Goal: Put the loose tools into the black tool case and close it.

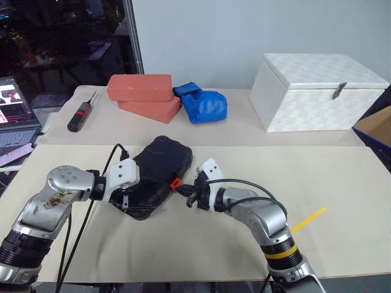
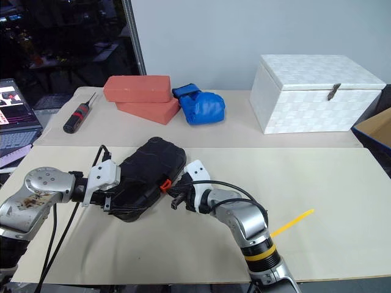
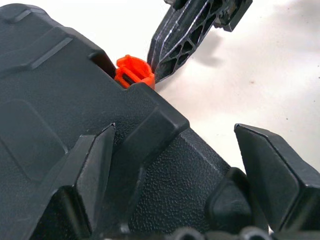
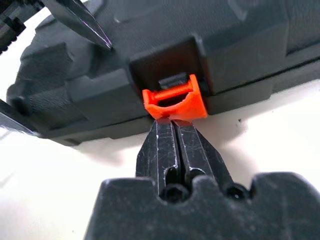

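The black tool case [image 1: 160,163] lies shut on the near table, its orange latch [image 1: 175,182] facing my right arm. My right gripper [image 4: 172,124] is shut, and its joined fingertips [image 1: 184,187] touch the underside of the orange latch [image 4: 175,102]. My left gripper [image 3: 175,132] is open around the case's near left corner [image 1: 131,201]. One of its fingers [image 3: 92,165] lies over the ribbed lid and the other finger [image 3: 280,172] stands beyond the case's edge over the table. The loose tools are out of view.
On the far table lie a thick black screwdriver with red bands [image 1: 81,114], two red bricks [image 1: 143,93], a blue bundle [image 1: 203,104] and a white box [image 1: 317,91]. A yellow strip [image 1: 308,220] lies to the right. A laptop [image 1: 12,119] sits at far left, a cardboard box [image 1: 376,129] at far right.
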You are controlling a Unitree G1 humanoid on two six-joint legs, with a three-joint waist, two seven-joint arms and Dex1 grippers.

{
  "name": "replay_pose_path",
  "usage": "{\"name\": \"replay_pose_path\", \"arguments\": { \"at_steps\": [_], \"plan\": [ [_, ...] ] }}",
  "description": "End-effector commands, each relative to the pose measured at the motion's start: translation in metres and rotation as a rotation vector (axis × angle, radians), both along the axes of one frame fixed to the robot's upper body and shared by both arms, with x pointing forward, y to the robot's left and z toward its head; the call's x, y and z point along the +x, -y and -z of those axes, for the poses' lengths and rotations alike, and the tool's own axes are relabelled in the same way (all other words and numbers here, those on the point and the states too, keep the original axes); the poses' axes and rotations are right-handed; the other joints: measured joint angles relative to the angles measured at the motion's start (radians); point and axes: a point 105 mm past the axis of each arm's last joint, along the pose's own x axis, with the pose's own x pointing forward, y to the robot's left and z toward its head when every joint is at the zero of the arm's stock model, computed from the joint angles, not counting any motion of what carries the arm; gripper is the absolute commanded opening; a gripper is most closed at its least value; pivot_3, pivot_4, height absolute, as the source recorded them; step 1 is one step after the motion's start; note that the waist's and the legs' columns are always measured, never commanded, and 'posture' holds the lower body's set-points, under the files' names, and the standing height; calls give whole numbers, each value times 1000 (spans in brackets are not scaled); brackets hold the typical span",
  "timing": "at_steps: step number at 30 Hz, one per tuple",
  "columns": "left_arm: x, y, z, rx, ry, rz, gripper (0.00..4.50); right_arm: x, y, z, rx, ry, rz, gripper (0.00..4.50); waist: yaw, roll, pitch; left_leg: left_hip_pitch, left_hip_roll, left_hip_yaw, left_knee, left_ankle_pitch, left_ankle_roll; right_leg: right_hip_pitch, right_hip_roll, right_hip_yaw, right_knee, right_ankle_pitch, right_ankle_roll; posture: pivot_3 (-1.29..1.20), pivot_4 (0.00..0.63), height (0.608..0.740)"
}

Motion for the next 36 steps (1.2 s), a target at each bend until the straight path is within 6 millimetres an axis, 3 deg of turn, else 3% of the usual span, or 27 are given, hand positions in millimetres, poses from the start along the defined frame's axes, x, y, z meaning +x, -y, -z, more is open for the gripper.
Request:
{"name": "replay_pose_path", "arguments": {
  "at_steps": [1, 10, 13, 16, 17, 19, 23, 30, 36],
  "plan": [
    [-23, 0, 50, 63, -225, 10, 4080, -1, -17, -54, 137, 187, -52, 32, 0, 1, 0, 1, 0, 0, 0, 0, 0, 0, 0, 0, 0, 0, 0, 0, 150, 740],
    [-23, 2, 49, 35, -218, -10, 4080, 1, -32, -46, 111, 193, -95, 32, 7, 5, -16, 2, -1, 1, -2, 0, 0, 4, -2, 0, -4, -4, 3, 0, 150, 740],
    [-17, 13, 22, -169, -145, -39, 4080, -8, -15, -73, 186, 347, -100, 32, 12, 5, -16, 1, -1, 1, -2, -1, 0, 3, -3, 0, -4, -5, 4, 0, 150, 740],
    [-12, 15, -5, -353, -94, -95, 4080, -11, 14, -76, 132, 419, -71, 32, 18, 4, -16, -5, -1, 0, -2, -1, 0, -1, -3, -1, -5, -4, 5, 0, 150, 740],
    [-15, 13, -10, -394, -126, -104, 4080, -14, 25, -74, 119, 420, -69, 305, 21, 2, -15, -6, -2, 0, -2, -1, 0, -1, -3, -1, -5, -3, 9, 0, 150, 740],
    [-20, 5, -20, -462, -121, -163, 4500, -28, 50, -72, 76, 430, -92, 726, 27, -1, -15, -7, -1, 0, -2, -1, 0, -2, -2, -1, -5, -3, 10, 0, 150, 740],
    [-32, -6, -29, -525, -102, -255, 4500, -53, 91, -61, -39, 412, -134, 2075, 29, -2, -13, -8, -1, 0, -2, -2, -2, -4, -3, -1, -5, -5, 10, 0, 150, 740],
    [-73, -48, -18, -475, -114, -465, 4500, -82, 164, -50, -228, 380, -52, 4446, 31, -4, -11, -6, -1, 1, -2, -5, -3, -2, -4, -1, -6, -10, 4, 0, 150, 740],
    [-102, -68, 2, -379, -112, -564, 4500, -91, 193, -53, -315, 406, -5, 4446, 32, -8, -9, -2, -2, 1, -1, -11, -12, -2, -5, -1, -9, -11, 3, 0, 150, 740]
  ]
}}
